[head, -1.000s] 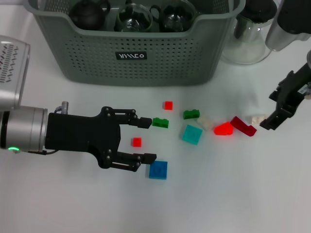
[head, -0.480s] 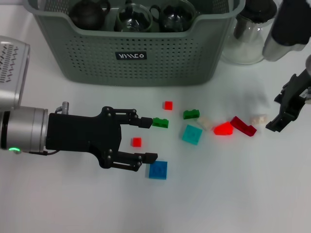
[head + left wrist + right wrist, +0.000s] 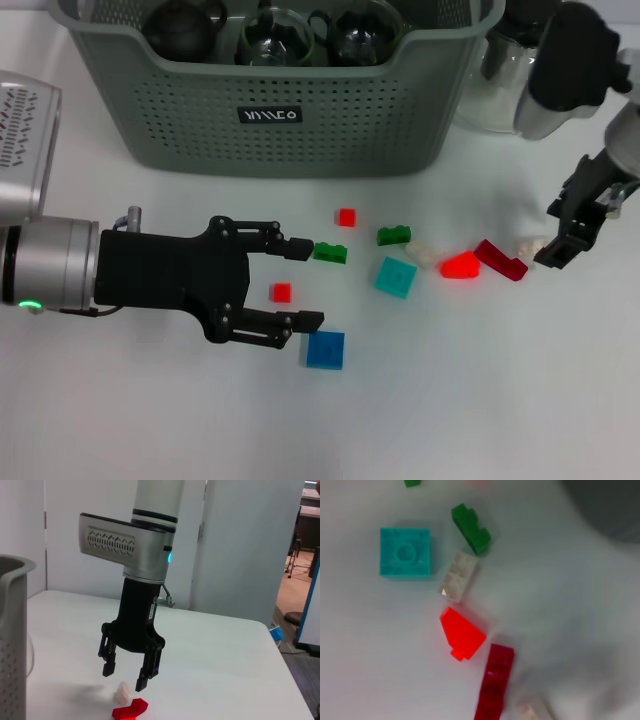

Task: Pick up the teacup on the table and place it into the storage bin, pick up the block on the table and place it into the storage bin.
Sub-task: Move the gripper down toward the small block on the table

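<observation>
The grey-green storage bin (image 3: 270, 130) stands at the back, with a glass teacup (image 3: 272, 32) and a dark teapot inside it. Several blocks lie in front of it: a green block (image 3: 330, 252), a small red block (image 3: 281, 292) and a blue block (image 3: 326, 350). My left gripper (image 3: 304, 285) hovers open around the small red block, its upper fingertip close to the green one. On the right, my right gripper (image 3: 558, 232) is open just above a cream block (image 3: 530, 244), beside a dark red block (image 3: 500, 260). The left wrist view shows this right gripper (image 3: 125, 677) empty over the cream block (image 3: 121, 694).
A teal block (image 3: 395, 277), a second green block (image 3: 393, 236), a white block (image 3: 425, 253), a bright red block (image 3: 460, 266) and another small red block (image 3: 346, 216) are scattered mid-table. A clear glass pitcher (image 3: 505, 75) stands right of the bin.
The right gripper came down a little beside the cream block. The left arm and the blocks stayed still.
</observation>
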Robot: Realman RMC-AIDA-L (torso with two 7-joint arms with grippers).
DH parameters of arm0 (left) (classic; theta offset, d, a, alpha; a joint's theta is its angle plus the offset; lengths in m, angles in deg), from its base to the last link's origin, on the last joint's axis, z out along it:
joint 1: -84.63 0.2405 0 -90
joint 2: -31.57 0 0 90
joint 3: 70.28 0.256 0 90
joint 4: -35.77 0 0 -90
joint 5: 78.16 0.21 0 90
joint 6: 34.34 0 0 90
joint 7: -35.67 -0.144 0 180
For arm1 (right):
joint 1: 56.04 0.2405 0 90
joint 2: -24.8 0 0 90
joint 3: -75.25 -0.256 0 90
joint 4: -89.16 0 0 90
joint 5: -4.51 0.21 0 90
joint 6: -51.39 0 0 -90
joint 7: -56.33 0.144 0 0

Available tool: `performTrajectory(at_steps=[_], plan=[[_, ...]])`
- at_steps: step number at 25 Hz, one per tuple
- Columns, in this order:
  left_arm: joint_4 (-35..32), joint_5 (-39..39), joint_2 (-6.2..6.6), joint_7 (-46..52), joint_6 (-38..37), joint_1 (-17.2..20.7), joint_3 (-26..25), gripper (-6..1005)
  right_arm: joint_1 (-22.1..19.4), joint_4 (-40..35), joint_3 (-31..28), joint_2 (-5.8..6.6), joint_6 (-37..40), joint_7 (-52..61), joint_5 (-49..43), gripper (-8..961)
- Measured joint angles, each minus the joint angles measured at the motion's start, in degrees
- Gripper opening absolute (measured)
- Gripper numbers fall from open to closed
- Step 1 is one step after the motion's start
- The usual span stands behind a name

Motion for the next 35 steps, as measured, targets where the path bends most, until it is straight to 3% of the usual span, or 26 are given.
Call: performTrajectory(at_steps=[20,25,35], plan=[[0.2,0.0,-0.09,1.3,1.1,0.1,-0.1,769,2.0,4.5,1.4,-0.17,-3.6,-2.0,0.4,653],[0.2,0.0,-0.03,1.3,1.1,0.0,-0.1,769,2.1,4.8,1.4,-0.17,-3.6,-2.1,0.5,467],[0.2,1.0,0.06,1.3,1.7,0.1,-0.1,769,2.6,6.0,1.3,-0.35,-3.7,-1.7,0.6,439]])
